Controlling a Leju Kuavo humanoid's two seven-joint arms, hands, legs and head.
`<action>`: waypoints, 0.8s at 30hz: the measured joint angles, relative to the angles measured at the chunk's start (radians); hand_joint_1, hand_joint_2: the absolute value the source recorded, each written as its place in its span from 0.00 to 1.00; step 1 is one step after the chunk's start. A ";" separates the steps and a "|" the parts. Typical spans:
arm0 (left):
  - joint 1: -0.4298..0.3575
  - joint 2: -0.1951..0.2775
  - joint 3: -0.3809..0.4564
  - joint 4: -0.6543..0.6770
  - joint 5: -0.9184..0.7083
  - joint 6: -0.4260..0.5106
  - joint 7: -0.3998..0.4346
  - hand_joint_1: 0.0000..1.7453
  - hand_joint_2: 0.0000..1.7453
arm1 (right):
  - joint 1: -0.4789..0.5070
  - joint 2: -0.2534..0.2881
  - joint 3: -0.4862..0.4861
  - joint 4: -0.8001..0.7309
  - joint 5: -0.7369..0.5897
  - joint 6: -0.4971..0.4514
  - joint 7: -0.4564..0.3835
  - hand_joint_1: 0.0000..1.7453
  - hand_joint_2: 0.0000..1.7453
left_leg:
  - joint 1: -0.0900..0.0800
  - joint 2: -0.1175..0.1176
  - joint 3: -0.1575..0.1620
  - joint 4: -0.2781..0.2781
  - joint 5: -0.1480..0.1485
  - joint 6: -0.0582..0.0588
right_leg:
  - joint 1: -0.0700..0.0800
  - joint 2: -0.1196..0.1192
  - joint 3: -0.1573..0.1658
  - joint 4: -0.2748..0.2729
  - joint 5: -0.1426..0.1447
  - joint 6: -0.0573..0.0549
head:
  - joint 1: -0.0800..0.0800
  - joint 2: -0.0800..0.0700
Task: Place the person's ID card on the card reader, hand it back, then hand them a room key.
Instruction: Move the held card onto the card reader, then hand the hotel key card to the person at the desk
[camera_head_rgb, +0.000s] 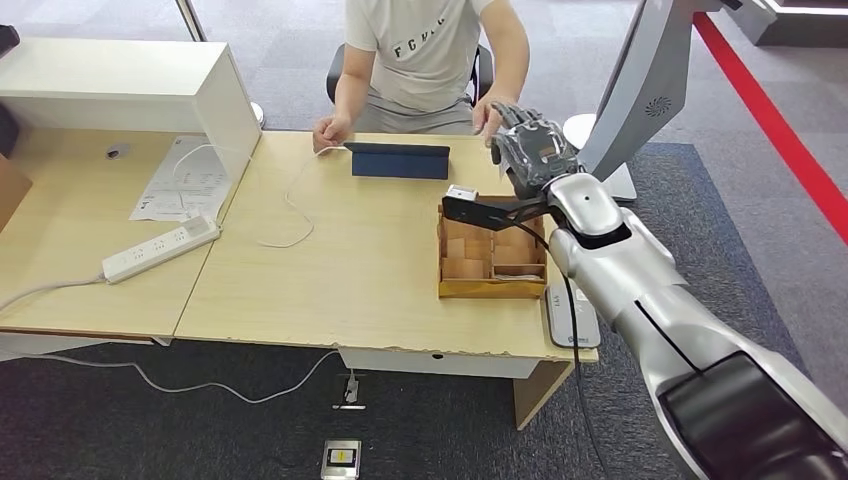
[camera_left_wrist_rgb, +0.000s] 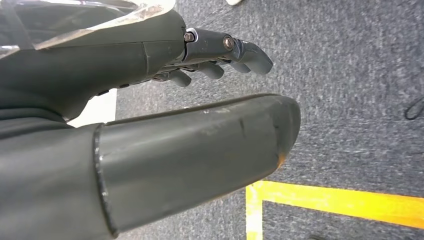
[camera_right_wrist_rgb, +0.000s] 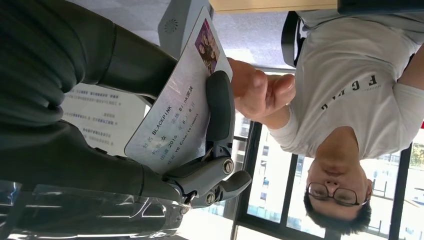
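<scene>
Broadly, item one: desk, pale wood, its far edge against the seated person and its right edge beside a white stand; the widest bare stretch of top lies in the middle, between the cable and the box.

Item two: right arm, silver, reaching from low right up over the desk's right end toward the person.

Item three: box, brown, partitioned, near the right edge, partly under the forearm.

Item four: dark folded stand at the far edge; power strip and papers lie well to the left.

Item five: right hand, raised at the far right corner, gripping the ID card between thumb and fingers (print side faces the wrist camera). The person's hand is at the card's far end, touching or just beside it.

Item six: left hand, hanging over grey carpet beside a yellow line, holding nothing, fingers extended and apart from the thumb.
</scene>
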 joint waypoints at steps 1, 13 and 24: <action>0.000 0.000 0.000 0.000 -0.001 -0.001 0.005 0.00 0.00 | -0.002 0.003 0.003 0.004 0.000 0.003 0.001 1.00 1.00 | 0.000 0.000 0.000 0.000 0.000 0.000 | 0.000 0.000 0.000 0.000 0.000 0.000 | 0.000 0.000; 0.002 -0.006 0.000 0.000 0.003 0.014 0.037 0.00 0.00 | -0.009 0.046 0.025 0.038 0.022 0.011 0.001 1.00 1.00 | 0.000 0.000 0.000 0.000 0.000 0.000 | 0.000 0.000 0.000 0.000 0.000 0.000 | 0.000 0.000; 0.001 -0.017 0.001 0.000 0.032 0.031 0.099 0.00 0.00 | 0.000 0.096 0.031 0.056 -0.011 0.186 0.002 0.00 0.00 | 0.000 0.000 0.000 0.000 0.000 0.000 | 0.000 0.000 0.000 0.000 0.000 0.000 | 0.000 0.000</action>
